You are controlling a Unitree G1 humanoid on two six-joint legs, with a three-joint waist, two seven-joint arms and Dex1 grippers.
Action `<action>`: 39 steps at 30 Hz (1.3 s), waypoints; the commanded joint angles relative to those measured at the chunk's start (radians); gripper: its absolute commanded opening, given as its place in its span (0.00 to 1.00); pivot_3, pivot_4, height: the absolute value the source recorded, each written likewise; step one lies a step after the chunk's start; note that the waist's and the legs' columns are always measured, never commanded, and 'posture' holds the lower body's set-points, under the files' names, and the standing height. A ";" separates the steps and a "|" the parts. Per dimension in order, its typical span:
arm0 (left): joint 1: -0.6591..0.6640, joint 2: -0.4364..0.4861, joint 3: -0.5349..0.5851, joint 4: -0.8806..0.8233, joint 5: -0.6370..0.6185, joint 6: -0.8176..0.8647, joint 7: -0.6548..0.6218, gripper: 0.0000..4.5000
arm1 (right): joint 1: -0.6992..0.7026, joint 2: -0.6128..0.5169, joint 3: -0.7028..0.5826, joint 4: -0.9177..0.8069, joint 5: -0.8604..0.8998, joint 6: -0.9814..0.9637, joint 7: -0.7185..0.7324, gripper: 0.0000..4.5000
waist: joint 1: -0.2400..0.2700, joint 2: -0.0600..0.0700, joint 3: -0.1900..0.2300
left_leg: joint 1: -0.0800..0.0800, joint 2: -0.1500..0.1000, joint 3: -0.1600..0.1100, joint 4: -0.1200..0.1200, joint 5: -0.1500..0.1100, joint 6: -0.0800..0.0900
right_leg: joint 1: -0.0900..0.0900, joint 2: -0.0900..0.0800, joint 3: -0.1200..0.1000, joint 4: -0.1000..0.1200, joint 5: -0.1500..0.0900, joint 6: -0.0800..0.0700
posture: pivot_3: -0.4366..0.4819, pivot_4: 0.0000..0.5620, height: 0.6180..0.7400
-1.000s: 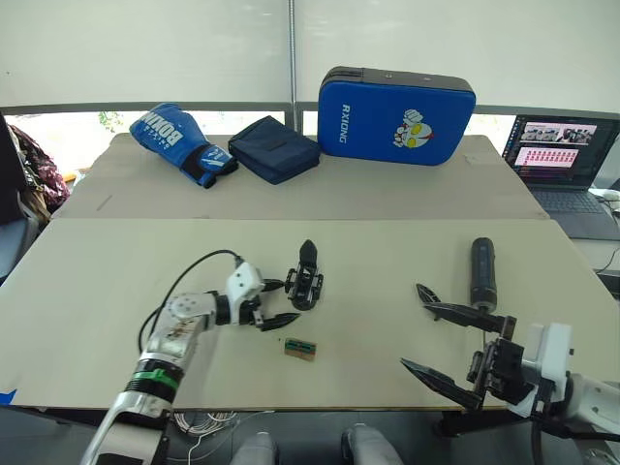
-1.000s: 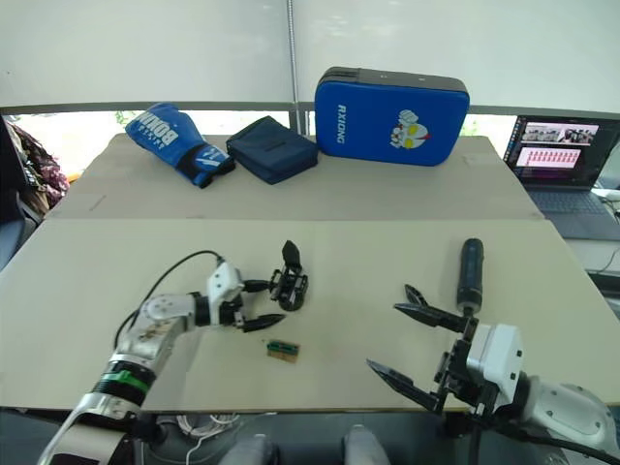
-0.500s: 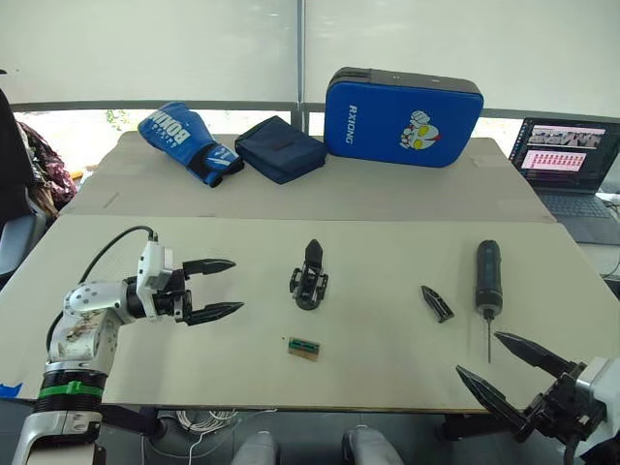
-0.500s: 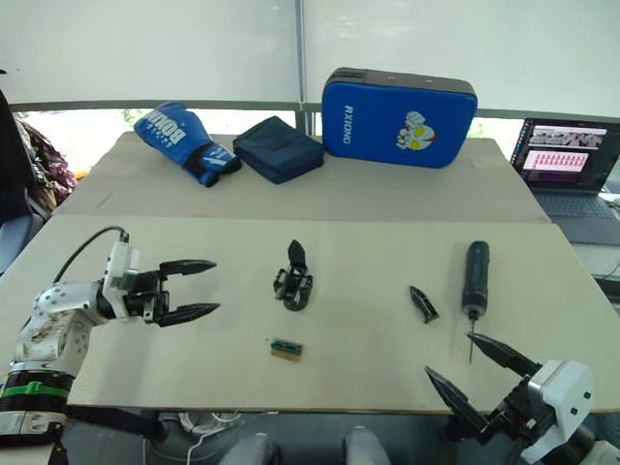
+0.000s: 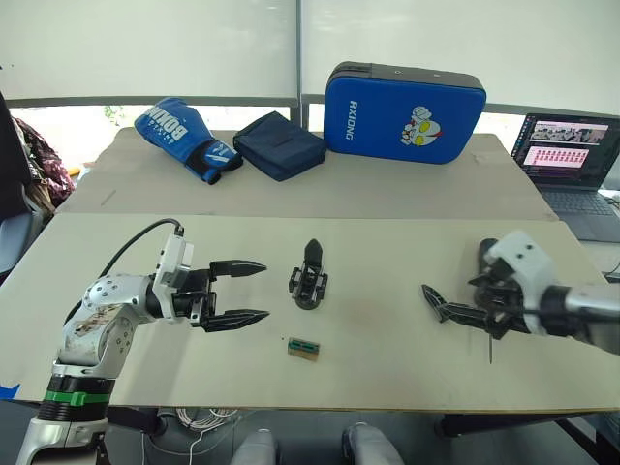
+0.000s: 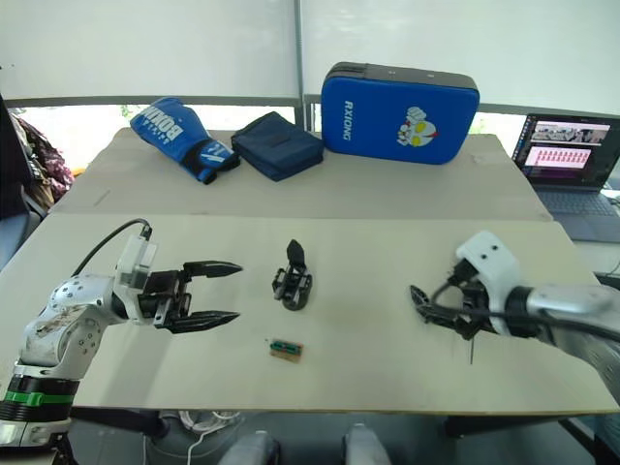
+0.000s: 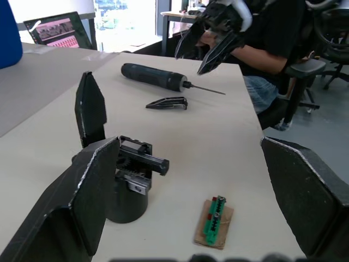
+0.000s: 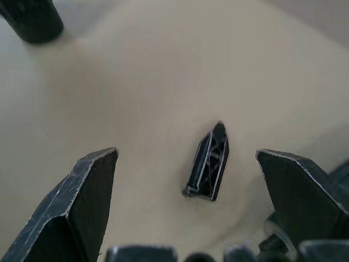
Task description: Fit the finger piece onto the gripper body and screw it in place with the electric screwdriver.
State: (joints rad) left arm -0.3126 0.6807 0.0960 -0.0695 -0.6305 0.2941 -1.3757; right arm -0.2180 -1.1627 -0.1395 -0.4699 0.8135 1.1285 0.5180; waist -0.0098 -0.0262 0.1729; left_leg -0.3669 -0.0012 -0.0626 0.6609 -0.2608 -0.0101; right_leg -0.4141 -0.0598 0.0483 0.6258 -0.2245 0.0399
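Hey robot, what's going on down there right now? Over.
Both grippers open, empty. Right gripper poised over finger piece, not touching. Left gripper beside gripper body. Electric screwdriver lying on table. Nothing in the way.

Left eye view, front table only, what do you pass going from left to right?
left gripper → gripper body → finger piece, under the right gripper. The small green-and-tan block sits nearer the front edge, about level with the gripper body, so its slot is unclear.

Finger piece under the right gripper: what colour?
Black; the finger piece shows best in the right wrist view.
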 commanded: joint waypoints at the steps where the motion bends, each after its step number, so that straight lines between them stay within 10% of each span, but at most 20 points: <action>1: -0.012 -0.001 -0.004 -0.040 -0.009 0.001 0.007 0.97 | -0.151 0.019 0.169 0.103 -0.061 0.137 0.009 1.00 | -0.001 0.000 0.000 | -0.004 -0.001 0.001 0.001 0.000 0.000 | -0.005 0.000 0.001 0.001 0.003 -0.002 | 0.48 0.27 1.00; 15: 0.039 0.006 0.007 -0.110 -0.011 0.001 0.051 0.97 | -0.393 0.143 0.430 0.338 -0.254 0.248 0.093 1.00 | -0.005 0.000 0.000 | -0.011 -0.001 0.003 0.003 0.000 0.000 | -0.012 -0.001 0.003 0.000 0.006 -0.002 | 0.48 0.27 1.00; 25: 0.033 -0.003 0.013 -0.104 -0.008 -0.006 0.080 1.00 | -0.363 0.133 0.425 0.254 -0.323 0.203 0.119 0.28 | -0.005 0.000 0.000 | -0.010 -0.001 0.003 0.003 0.000 0.000 | -0.011 0.000 0.002 0.001 0.006 -0.002 | 0.48 0.27 1.00; 34: -0.059 -0.139 0.111 -0.172 -0.225 0.231 0.436 1.00 | -0.267 0.275 0.045 -0.057 -0.317 -0.058 0.038 0.24 | -0.005 0.000 0.000 | -0.013 -0.001 0.002 0.007 0.000 0.000 | -0.012 -0.001 0.002 0.003 0.007 -0.001 | 0.48 0.27 1.00; 39: -0.175 -0.277 0.134 -0.168 -0.300 0.322 0.714 1.00 | -0.359 0.423 0.034 -0.160 -0.384 -0.138 -0.111 0.24 | -0.005 0.000 0.000 | -0.011 -0.001 0.001 0.008 0.000 0.000 | -0.011 0.000 0.002 0.004 0.007 -0.001 | 0.48 0.27 1.00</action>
State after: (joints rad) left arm -0.4505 0.4232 0.2114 -0.2125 -0.8933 0.5864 -0.7532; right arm -0.5518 -0.7561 -0.0967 -0.5849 0.4673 1.0404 0.4537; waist -0.0147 -0.0267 0.1730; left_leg -0.3782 -0.0025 -0.0615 0.6691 -0.2607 -0.0099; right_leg -0.4249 -0.0599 0.0507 0.6298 -0.2171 0.0391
